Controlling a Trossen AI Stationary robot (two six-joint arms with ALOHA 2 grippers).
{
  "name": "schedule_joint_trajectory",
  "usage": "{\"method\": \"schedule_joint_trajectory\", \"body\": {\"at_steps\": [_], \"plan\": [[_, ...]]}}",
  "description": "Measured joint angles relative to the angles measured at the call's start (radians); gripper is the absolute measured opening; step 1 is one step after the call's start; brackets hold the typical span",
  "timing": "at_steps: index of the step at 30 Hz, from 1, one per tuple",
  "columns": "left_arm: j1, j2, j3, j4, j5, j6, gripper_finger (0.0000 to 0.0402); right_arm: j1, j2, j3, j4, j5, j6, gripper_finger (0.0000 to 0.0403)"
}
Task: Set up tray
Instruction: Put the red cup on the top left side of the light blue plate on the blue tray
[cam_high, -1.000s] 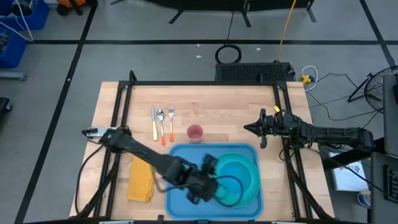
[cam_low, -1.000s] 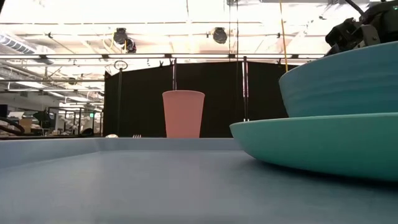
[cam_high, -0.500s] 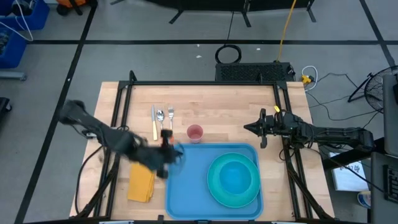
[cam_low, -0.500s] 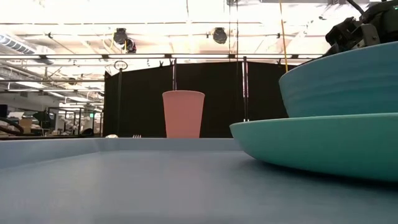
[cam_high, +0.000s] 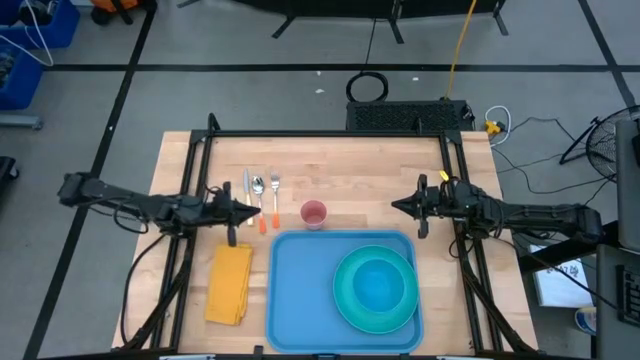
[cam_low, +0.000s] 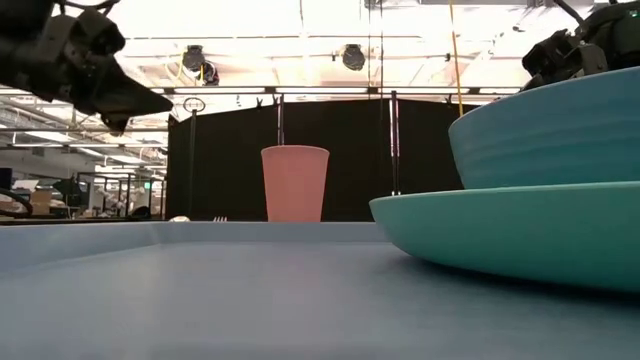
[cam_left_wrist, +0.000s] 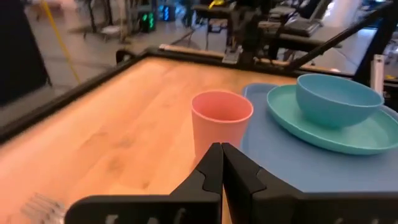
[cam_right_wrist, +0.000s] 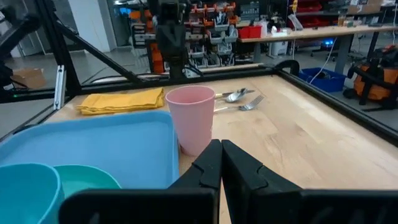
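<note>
The blue tray (cam_high: 300, 290) lies flat at the table's near side. On its right half is a teal plate (cam_high: 400, 310) with a teal bowl (cam_high: 377, 283) on it. A pink cup (cam_high: 314, 214) stands upright on the wood just beyond the tray's far rim. My left gripper (cam_high: 250, 212) is shut and empty, raised above the table left of the cup, by the cutlery (cam_high: 260, 195). Shut and empty as well, my right gripper (cam_high: 395, 205) hovers to the right of the cup. In the wrist views the cup (cam_left_wrist: 221, 121) (cam_right_wrist: 189, 115) stands ahead of each gripper (cam_left_wrist: 221, 146) (cam_right_wrist: 219, 143).
A folded yellow napkin (cam_high: 228, 283) lies flat left of the tray. A knife, spoon and fork lie side by side on the wood beyond it. A black frame (cam_high: 330, 134) runs around the table. Bare wood (cam_high: 350, 170) stretches along the far side.
My left arm has drawn back from over the plate on the tray, swinging toward the table's left and far side and sinking, and now points at the cup from beside the cutlery. Plate, bowl and cup have stayed put.
</note>
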Motion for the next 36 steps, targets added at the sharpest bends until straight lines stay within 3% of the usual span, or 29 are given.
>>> {"method": "schedule_joint_trajectory", "body": {"at_steps": [5,9,18,27,31,36], "plan": [[0.001,-0.057,-0.051,-0.001,0.0,0.106,0.0001,0.0,0.065,0.028,0.047,0.037,0.049,0.0],[0.022,-0.062,-0.079,0.029,-0.093,0.076,0.0003,0.0,0.181,0.184,0.026,0.037,0.051,0.0],[0.068,-0.061,-0.084,0.074,-0.214,0.108,0.0003,-0.014,0.725,0.689,-0.312,0.144,0.083,0.0],[0.099,-0.061,-0.084,0.085,-0.227,0.157,0.0008,-0.025,1.211,1.253,-0.684,0.063,-0.044,0.0002],[0.099,-0.061,-0.084,0.078,-0.228,0.183,0.0003,-0.011,1.347,1.494,-0.841,0.038,-0.134,0.0038],[0.099,-0.061,-0.084,0.076,-0.228,0.189,0.0017,0.002,1.473,1.674,-1.026,0.037,-0.263,0.0135]]}}
